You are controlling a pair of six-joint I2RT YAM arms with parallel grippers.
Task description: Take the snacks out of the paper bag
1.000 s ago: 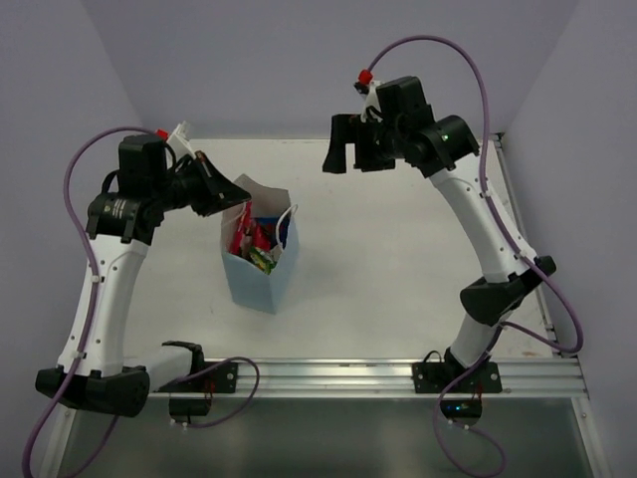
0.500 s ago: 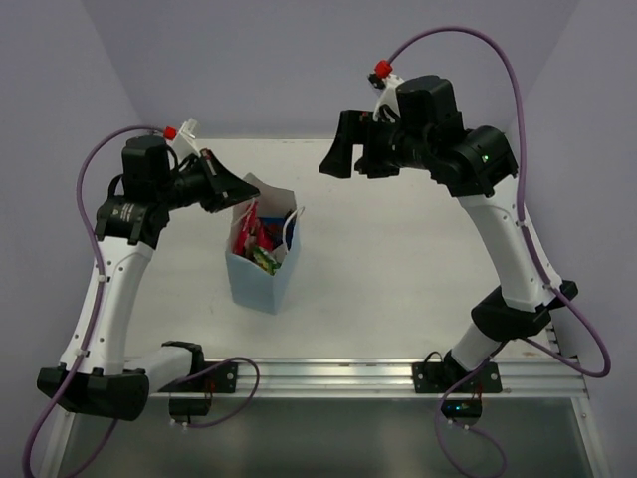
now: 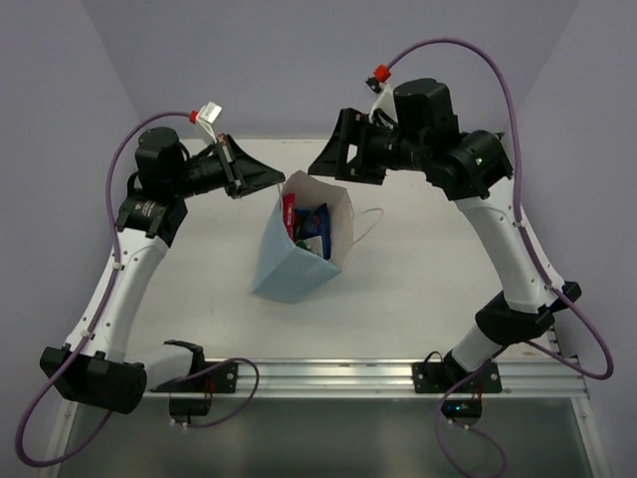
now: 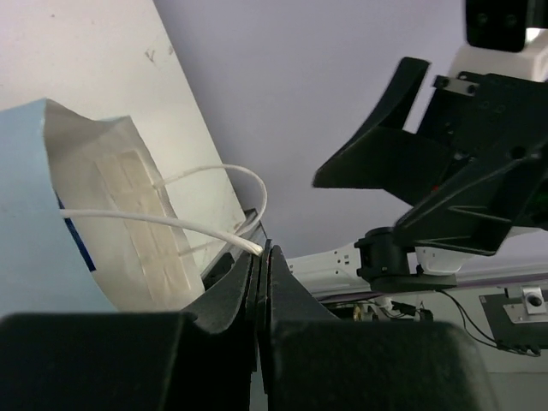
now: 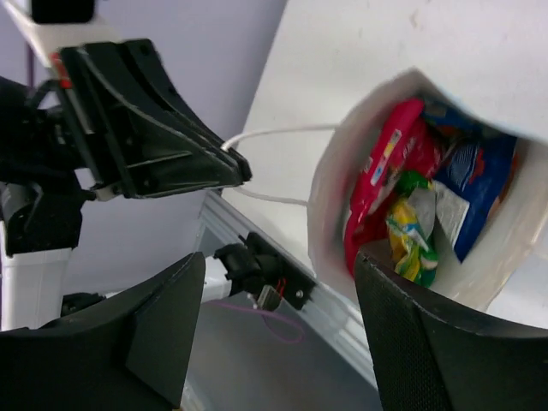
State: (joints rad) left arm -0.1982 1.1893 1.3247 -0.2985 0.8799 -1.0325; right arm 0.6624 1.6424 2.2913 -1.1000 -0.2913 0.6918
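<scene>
Left gripper (image 4: 264, 250) first: pinched tight on handle (image 5: 291, 130). Since 1 s ago, has hauled bag (image 3: 294, 269) rightward over table (image 3: 428, 269) and tipped it, mouth now up-right, base apparently still down. Means snacks (image 5: 411, 231) exposed to right cam, but all still inside; nothing out yet. Left arm: raised, forearm reaching inward, wrist approx level. Right gripper (image 3: 333, 159): spread wide, empty, lifted to just beyond rim, facing mouth. Prob. next: dip in for red pouch (image 5: 385, 171).

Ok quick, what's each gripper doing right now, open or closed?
Left gripper: shut on the white string handle of the paper bag.
Right gripper: open, holding nothing.
</scene>
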